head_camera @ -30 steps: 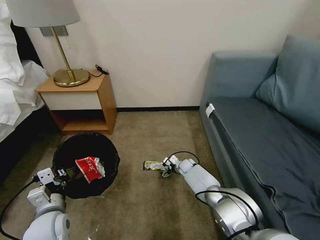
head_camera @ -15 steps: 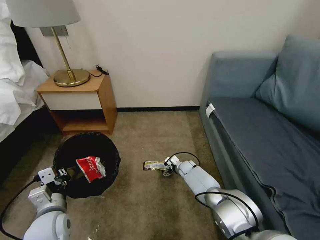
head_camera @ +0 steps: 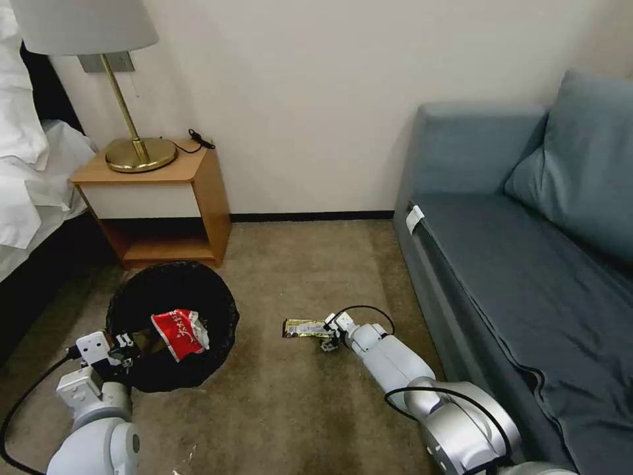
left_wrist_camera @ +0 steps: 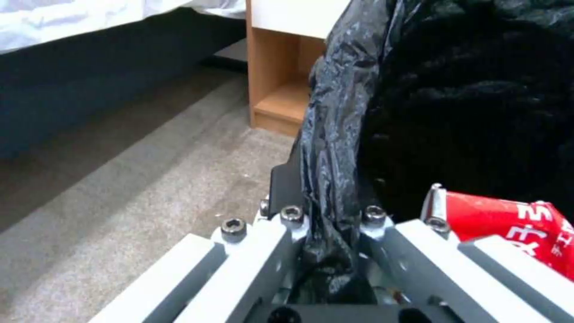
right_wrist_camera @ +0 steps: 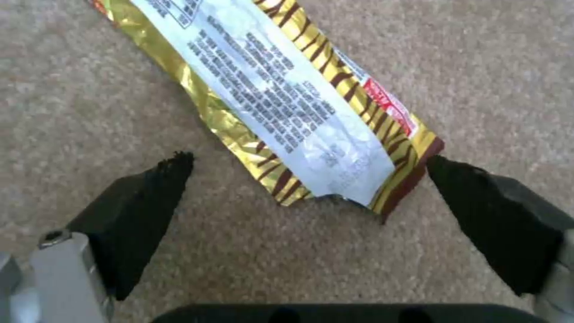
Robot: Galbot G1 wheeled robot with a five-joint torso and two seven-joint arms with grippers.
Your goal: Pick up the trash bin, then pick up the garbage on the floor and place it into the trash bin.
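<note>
The gold wrapper (right_wrist_camera: 287, 103) lies flat on the brown carpet (head_camera: 297, 409), with tiny print too small to read. The right end effector (head_camera: 328, 336) sits low with its black fingers (right_wrist_camera: 143, 211) spread apart, one on each side of the wrapper's end. The left end effector (head_camera: 122, 348) is clamped on the black bag at the rim of the trash bin (head_camera: 171, 323). A red packet (head_camera: 179, 334) with white letters lies inside. A wooden nightstand (head_camera: 158, 204) and blue sofa (head_camera: 527, 264) stand near.
</note>
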